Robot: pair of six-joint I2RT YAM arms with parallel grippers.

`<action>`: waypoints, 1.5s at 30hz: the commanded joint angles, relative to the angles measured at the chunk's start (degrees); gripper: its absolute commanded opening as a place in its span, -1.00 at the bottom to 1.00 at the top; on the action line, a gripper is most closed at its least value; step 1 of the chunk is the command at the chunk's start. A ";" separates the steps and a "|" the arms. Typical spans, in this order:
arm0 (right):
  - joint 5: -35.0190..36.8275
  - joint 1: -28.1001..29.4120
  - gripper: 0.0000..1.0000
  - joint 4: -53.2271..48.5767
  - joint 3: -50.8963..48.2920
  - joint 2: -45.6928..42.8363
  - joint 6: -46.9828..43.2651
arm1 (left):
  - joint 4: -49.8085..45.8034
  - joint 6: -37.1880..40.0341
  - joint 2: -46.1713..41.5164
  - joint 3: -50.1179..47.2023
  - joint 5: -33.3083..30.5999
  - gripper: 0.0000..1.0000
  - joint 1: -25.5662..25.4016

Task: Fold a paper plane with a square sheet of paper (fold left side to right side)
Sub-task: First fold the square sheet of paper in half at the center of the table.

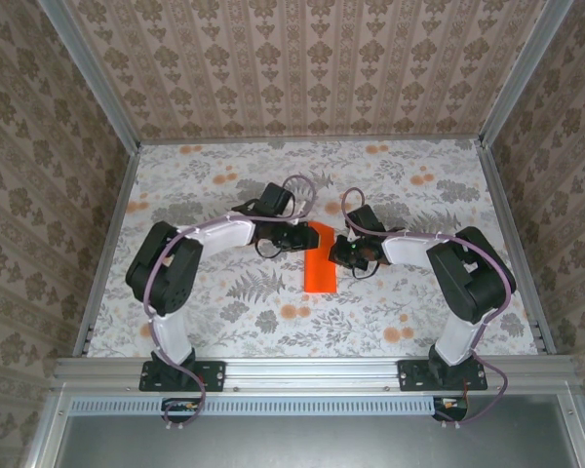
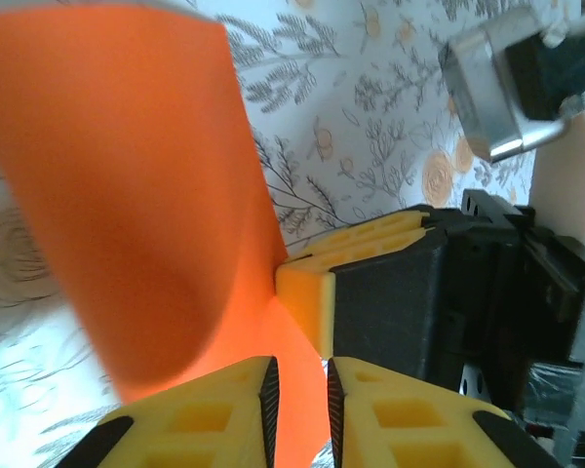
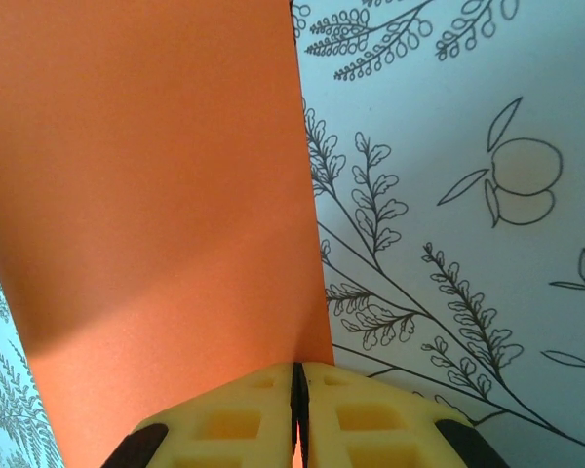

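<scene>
1. The orange paper, a narrow folded strip, lies mid-desk between both arms.
2. The left fingers stand slightly apart with paper between them; I cannot tell if they pinch it.
3. The right fingers are closed on the paper's right side.
4. The open flowered desk reaches the metal rails and patterned walls.

You have the sheet of paper at the middle of the worktop, between both arms: left fingers at its left edge, right fingers at its right.
</scene>
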 commanded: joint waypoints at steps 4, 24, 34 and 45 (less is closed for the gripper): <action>1.92 0.36 -0.77 -5.68 0.06 2.57 0.08 | -0.72 0.77 4.49 2.43 5.84 -0.57 -0.58; 2.45 0.31 -0.78 -8.58 0.58 2.72 -0.80 | -4.11 2.58 7.58 -0.18 -1.88 -0.72 0.42; 3.41 0.30 -0.77 -9.86 0.60 2.67 -1.24 | -3.36 2.52 4.67 -5.42 -3.07 -0.74 2.92; 3.03 0.30 -0.77 -9.47 0.60 2.66 -1.27 | 0.60 2.80 -1.54 -9.30 -2.11 -0.77 5.09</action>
